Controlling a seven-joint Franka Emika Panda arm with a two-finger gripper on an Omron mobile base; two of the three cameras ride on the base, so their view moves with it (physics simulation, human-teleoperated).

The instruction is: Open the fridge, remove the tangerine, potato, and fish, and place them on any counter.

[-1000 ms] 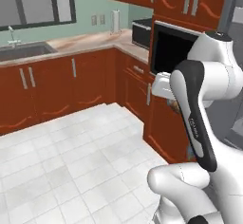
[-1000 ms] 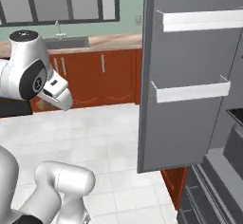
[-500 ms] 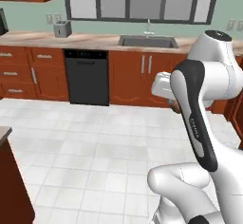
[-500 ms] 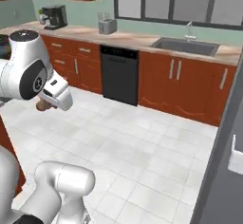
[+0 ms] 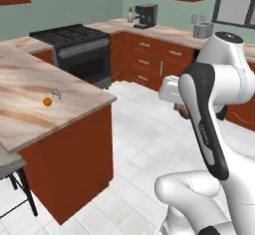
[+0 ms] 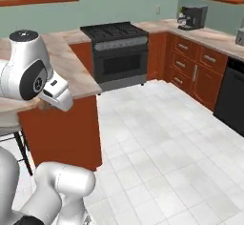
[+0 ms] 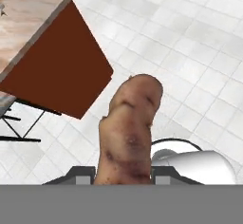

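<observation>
Clearly, the potato [image 7: 129, 130] is pinched between the jaws of the gripper [image 7: 124, 171], standing up lengthwise from them in the hand view, above the white tiled floor [image 7: 199, 52]. On the counter [image 5: 30, 117], the tangerine [image 5: 47, 101] is seen near the edge that faces the floor, with the fish [image 5: 57, 94] just beside it on the side toward the black stove [image 5: 74, 42]. From the left base view, a brown sliver of the potato is glimpsed under the white hand, well apart from the counter's corner.
</observation>
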